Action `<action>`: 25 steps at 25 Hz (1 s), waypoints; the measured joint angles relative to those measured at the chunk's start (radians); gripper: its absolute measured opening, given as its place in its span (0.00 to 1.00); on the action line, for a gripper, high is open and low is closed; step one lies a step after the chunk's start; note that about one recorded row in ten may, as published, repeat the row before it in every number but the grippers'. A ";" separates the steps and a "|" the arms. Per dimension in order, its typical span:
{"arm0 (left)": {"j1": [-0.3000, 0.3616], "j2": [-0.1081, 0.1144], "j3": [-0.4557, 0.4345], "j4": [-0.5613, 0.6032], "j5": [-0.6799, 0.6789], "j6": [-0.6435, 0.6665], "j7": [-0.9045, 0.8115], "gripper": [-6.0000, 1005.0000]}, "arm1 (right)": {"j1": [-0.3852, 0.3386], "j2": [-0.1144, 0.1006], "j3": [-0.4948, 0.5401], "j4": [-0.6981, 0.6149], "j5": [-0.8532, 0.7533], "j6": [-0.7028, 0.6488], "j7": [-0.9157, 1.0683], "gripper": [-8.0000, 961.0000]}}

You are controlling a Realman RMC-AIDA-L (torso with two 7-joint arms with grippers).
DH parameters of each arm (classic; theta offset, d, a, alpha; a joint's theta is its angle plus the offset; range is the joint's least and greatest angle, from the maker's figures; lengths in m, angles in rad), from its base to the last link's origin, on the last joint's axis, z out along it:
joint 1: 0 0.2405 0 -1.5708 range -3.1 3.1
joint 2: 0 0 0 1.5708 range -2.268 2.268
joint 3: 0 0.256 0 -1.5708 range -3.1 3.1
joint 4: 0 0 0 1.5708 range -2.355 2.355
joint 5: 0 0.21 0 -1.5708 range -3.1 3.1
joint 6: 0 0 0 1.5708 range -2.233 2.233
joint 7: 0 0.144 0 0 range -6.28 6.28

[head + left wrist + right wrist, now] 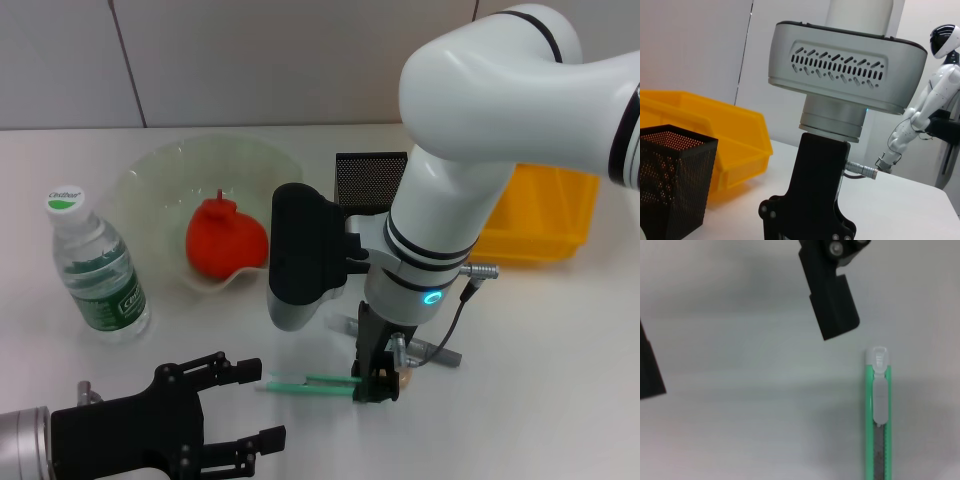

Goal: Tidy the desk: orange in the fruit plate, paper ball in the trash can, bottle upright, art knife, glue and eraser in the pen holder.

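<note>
Head view shows the right gripper [375,385], black-fingered on a white arm, lowered to the white desk [560,380] over one end of the slim mint-green plastic art knife [305,382], which lies flat just in front of the robot. Its fingers have not yet closed on the knife. The right wrist view shows the knife lying on the desk beside one black finger [832,310]. The left gripper [235,410], black, rests near the front edge with fingers spread and empty. The red-orange lumpy orange [226,240] already sits in the pale green scalloped glass fruit plate [150,180], and the clear plastic bottle [95,265] stands upright. Picking up the knife appears to be the current step; next it would need lifting and carrying to the black mesh pen holder [370,180] beside the yellow plastic trash can [540,215].
</note>
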 joint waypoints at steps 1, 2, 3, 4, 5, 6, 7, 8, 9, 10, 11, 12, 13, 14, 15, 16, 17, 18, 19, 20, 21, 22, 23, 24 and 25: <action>0.000 0.000 0.000 0.000 0.000 0.001 0.000 0.80 | 0.000 0.000 0.000 0.001 0.000 0.000 0.000 0.31; 0.000 0.000 0.000 0.000 0.000 0.001 0.000 0.80 | 0.000 0.000 0.000 0.001 0.000 0.000 0.001 0.30; 0.000 0.000 -0.001 0.000 0.000 0.001 0.000 0.80 | 0.000 0.000 0.000 0.001 0.000 0.000 0.001 0.29; 0.000 0.000 -0.001 0.000 0.000 0.001 0.000 0.80 | 0.000 0.000 0.000 0.001 0.000 0.001 0.001 0.27; 0.000 0.000 -0.002 0.000 0.000 0.001 0.000 0.80 | 0.001 0.000 0.000 0.001 0.000 0.001 0.001 0.26; 0.000 0.000 -0.003 0.000 0.000 0.002 0.000 0.80 | 0.002 0.000 0.001 0.000 -0.001 0.002 0.001 0.25; 0.000 0.000 -0.004 0.000 0.000 0.002 0.000 0.80 | 0.003 0.000 0.004 0.000 -0.001 0.004 0.001 0.23; 0.000 0.000 -0.006 0.000 0.000 0.002 0.000 0.80 | 0.003 0.000 0.006 0.000 -0.001 0.004 0.001 0.23; 0.000 0.000 -0.008 0.000 0.000 0.003 0.000 0.80 | 0.003 0.000 0.009 0.001 -0.001 0.004 0.002 0.23; -0.001 0.000 -0.009 0.000 0.000 0.003 0.000 0.80 | 0.004 0.000 0.011 0.002 0.000 0.004 0.002 0.24; -0.001 0.000 -0.010 0.000 0.000 0.003 0.000 0.80 | 0.004 0.000 0.011 0.003 0.001 0.004 0.002 0.24; -0.001 0.000 -0.011 0.000 0.000 0.004 0.000 0.80 | 0.005 0.000 0.011 0.005 0.003 0.004 0.002 0.24; -0.001 0.000 -0.011 0.000 0.000 0.004 0.000 0.80 | 0.005 0.000 0.010 0.006 0.005 0.003 0.002 0.25; -0.001 0.000 -0.011 0.000 0.000 0.004 0.000 0.80 | 0.006 0.000 0.008 0.006 0.005 0.003 0.002 0.27; -0.001 0.000 -0.011 0.000 0.000 0.005 0.000 0.80 | 0.006 0.000 0.005 0.006 0.006 0.003 0.002 0.29; -0.001 0.000 -0.011 0.000 0.000 0.005 0.000 0.80 | 0.005 0.000 0.004 0.006 0.006 0.004 0.002 0.30; -0.001 0.000 -0.011 0.000 0.000 0.006 0.000 0.80 | 0.005 0.000 0.003 0.006 0.006 0.004 0.002 0.32; -0.001 0.000 -0.011 0.000 0.000 0.006 0.000 0.80 | 0.004 0.000 0.003 0.006 0.007 0.005 0.002 0.32; -0.001 0.000 -0.011 0.000 0.000 0.006 0.000 0.80 | 0.002 0.000 0.003 0.006 0.008 0.005 0.002 0.32; -0.001 0.000 -0.011 0.000 0.000 0.006 0.000 0.80 | 0.001 0.000 0.003 0.007 0.009 0.006 0.002 0.32; -0.002 0.000 -0.011 0.000 0.000 0.006 0.000 0.80 | 0.000 0.000 0.003 0.008 0.010 0.006 0.002 0.32; -0.002 0.000 -0.011 0.000 0.000 0.006 0.000 0.80 | 0.000 0.000 0.002 0.009 0.011 0.007 0.002 0.32; -0.002 0.000 -0.011 0.000 0.000 0.006 0.000 0.80 | -0.001 0.000 0.002 0.009 0.011 0.008 0.002 0.31; -0.002 0.001 -0.011 0.000 0.000 0.006 0.000 0.80 | -0.001 0.000 0.002 0.009 0.012 0.008 0.002 0.31; -0.002 0.001 -0.011 0.000 0.000 0.006 0.000 0.80 | -0.002 0.000 0.001 0.009 0.012 0.008 0.002 0.31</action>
